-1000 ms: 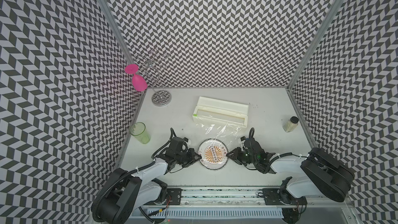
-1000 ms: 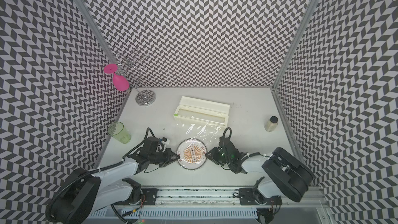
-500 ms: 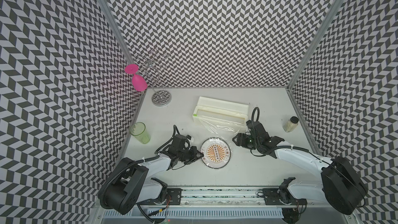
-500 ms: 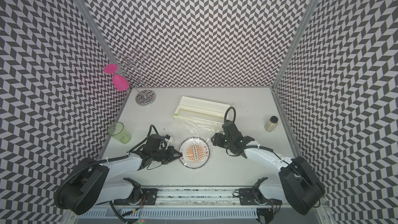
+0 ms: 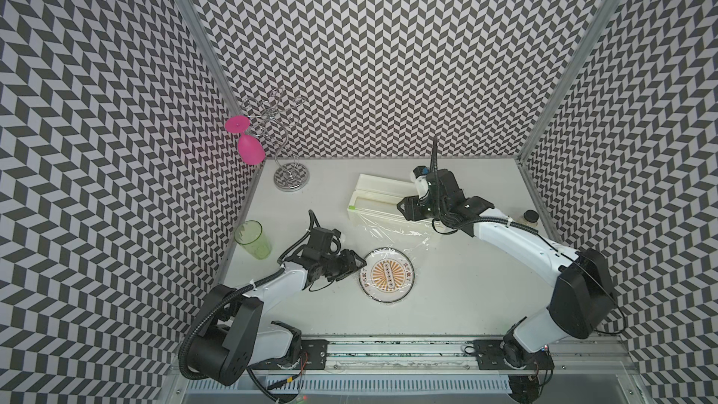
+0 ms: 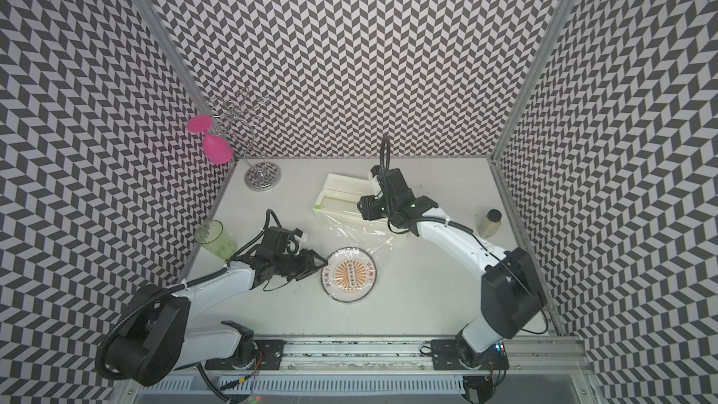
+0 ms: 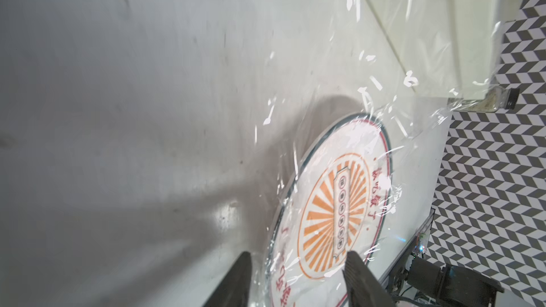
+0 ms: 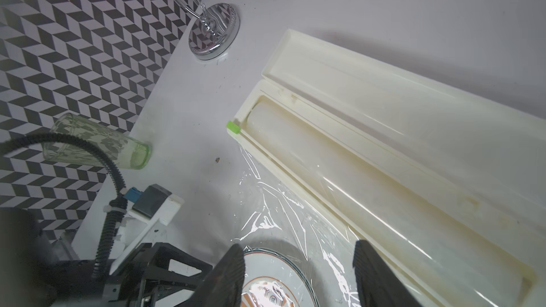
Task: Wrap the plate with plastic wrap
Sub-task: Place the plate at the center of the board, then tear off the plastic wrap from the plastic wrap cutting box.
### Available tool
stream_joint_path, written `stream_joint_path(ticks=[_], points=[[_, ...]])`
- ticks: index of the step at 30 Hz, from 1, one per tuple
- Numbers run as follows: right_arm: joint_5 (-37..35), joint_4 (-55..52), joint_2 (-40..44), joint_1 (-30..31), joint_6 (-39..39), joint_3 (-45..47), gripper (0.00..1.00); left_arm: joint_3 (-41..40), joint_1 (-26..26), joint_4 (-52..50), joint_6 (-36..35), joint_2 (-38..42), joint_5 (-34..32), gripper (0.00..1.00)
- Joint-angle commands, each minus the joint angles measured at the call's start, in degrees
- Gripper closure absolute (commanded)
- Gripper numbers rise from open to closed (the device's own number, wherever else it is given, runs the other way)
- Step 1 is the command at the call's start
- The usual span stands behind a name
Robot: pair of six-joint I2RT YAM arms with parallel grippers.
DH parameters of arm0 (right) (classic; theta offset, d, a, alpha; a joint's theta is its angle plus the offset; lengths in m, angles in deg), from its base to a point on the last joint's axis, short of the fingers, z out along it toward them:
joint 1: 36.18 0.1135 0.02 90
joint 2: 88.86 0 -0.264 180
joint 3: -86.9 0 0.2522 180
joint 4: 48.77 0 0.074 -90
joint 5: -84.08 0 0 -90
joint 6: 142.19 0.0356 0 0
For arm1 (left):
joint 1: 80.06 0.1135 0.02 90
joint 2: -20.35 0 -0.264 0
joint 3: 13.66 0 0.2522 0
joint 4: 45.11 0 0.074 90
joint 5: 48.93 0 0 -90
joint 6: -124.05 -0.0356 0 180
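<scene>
Nearest the front edge of the desk, the round white plate with orange sunburst centre and red characters [image 5: 389, 274] is seen lying flat, loosely draped by the thin, transparent, crinkly plastic wrap [image 5: 396, 229], which runs on unbroken toward the back. The left hand [image 7: 298, 261] is held low just beside the plate's left rim, jaws parted and nothing gripped. Further back, the right hand [image 8: 298, 249] is poised over the film by the long cream-white plastic dispenser box [image 5: 379, 196], likewise parted and empty. Because the sheet appears uncut from the glossy roll, any tug could drag it off the smooth glazed plate or shift the light box; its clinging, wrinkled surface is judged likely to bunch or stick to itself, and the flat edges would be hard to pinch against the desk. A translucent green tumbler [image 5: 253, 239] stands at the left edge, a small dark-capped jar [image 5: 528, 217] at the right, and a chrome wire rack [image 5: 291, 178] with a hanging pink glass [image 5: 250, 149] occupies the far left corner.
</scene>
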Motion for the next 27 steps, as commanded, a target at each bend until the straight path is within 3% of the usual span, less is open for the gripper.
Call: stream_joint_path(ticks=[1, 7, 10, 15, 21, 27], points=[[1.76, 3.01, -2.92, 1.24, -3.65, -4.83, 0.4, 10.11, 4.79, -11.01, -9.39, 1.3, -1.75, 0.41], [1.91, 8.07, -8.65, 2.23, -9.06, -8.96, 0.41, 27.36, 11.75, -13.2, -21.64, -8.36, -5.75, 0.37], [1.09, 11.75, -11.2, 3.15, -13.02, -10.05, 0.42, 37.65, 12.78, -13.46, -25.96, -18.81, -4.23, 0.38], [1.83, 7.59, -19.94, 4.8, -16.97, -19.32, 0.46, 54.45, 12.57, -18.22, -28.94, -35.03, -2.35, 0.43], [-0.47, 5.53, -28.6, 7.07, -20.14, -27.21, 0.54, 54.14, 10.42, -12.21, -28.74, -39.47, -0.95, 0.44], [1.22, 6.16, -31.97, 7.47, -20.94, -29.75, 0.61, 52.14, 10.55, -9.08, -27.67, -40.72, -0.11, 0.46]])
